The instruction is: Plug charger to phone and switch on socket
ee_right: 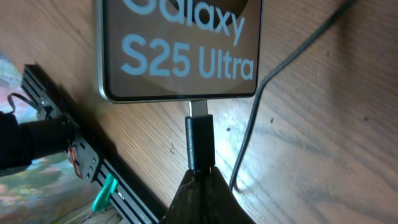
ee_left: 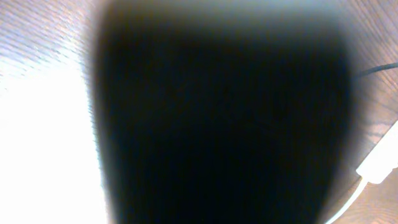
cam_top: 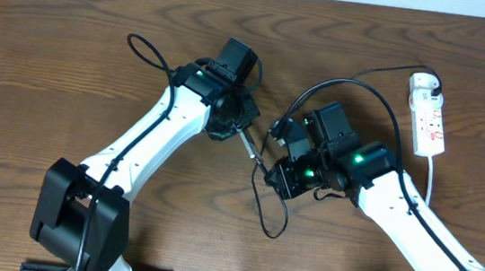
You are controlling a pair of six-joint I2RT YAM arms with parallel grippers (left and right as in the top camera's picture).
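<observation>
**Obstructions.** The left wrist view is almost wholly blocked by a dark, blurred mass close to the lens. Only strips of wood grain, an unidentifiable white shape (ee_left: 378,165), a dark cable and the end of the white power strip with its cord show at its margins. From overhead the left gripper (cam_top: 236,126) has its fingers hidden under its own housing. A thin silvery edge, the phone (ee_right: 180,50) seen side-on, projects from it, so it appears to be clamped on the phone. The top of the phone is cut off in the right wrist view.

**Charger.** The right gripper (ee_right: 200,177) is pressed together on the rear of the charger (ee_right: 199,142). The plug is matt black and rectangular, and its metal tip meets the phone's lower edge. How far it is seated cannot be told.

**Materials.** The phone has a glossy brown face, pale lettering and a rounded silver rim. The table (cam_top: 53,43) is dark grained wood. The power strip (cam_top: 427,119) is white plastic with red markings and lies well apart at the right, trailing a white cord (cam_top: 430,178).
</observation>
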